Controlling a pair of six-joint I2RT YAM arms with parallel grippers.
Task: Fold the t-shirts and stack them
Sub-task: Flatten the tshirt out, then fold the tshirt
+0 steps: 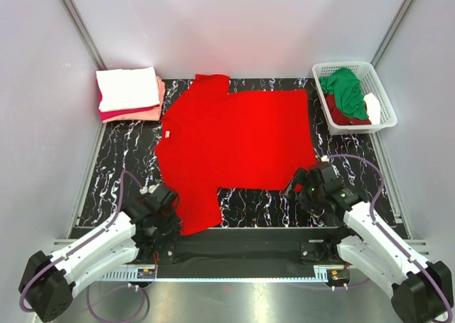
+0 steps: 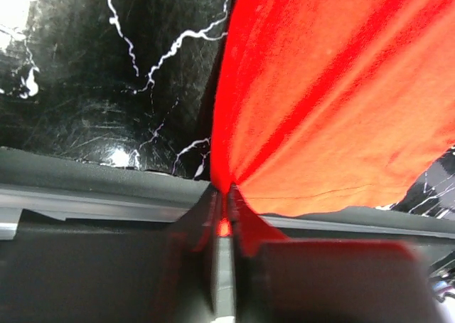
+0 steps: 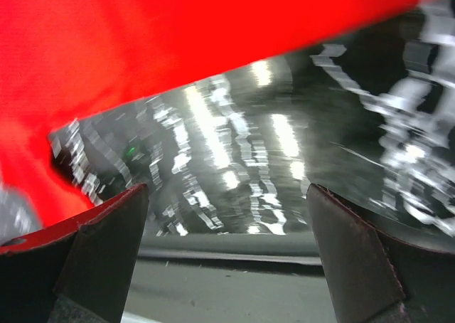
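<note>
A bright red t-shirt (image 1: pixel 234 141) lies spread flat on the black marbled table, its small white neck label (image 1: pixel 168 132) at the left. My left gripper (image 1: pixel 166 208) is shut on the shirt's near sleeve; the left wrist view shows the red cloth (image 2: pixel 334 88) pinched between the closed fingers (image 2: pixel 226 195). My right gripper (image 1: pixel 302 184) is open and empty just off the shirt's near right hem; its wrist view shows the hem (image 3: pixel 142 45) above spread fingers (image 3: pixel 106 230). A folded stack (image 1: pixel 129 94) of white, crimson and salmon pink shirts sits at the back left.
A white lattice basket (image 1: pixel 385 106) at the back right holds a green shirt (image 1: pixel 346 92), a dark red one (image 1: pixel 343 114) and something white. Grey walls enclose the table on three sides. A black rail runs along the near edge.
</note>
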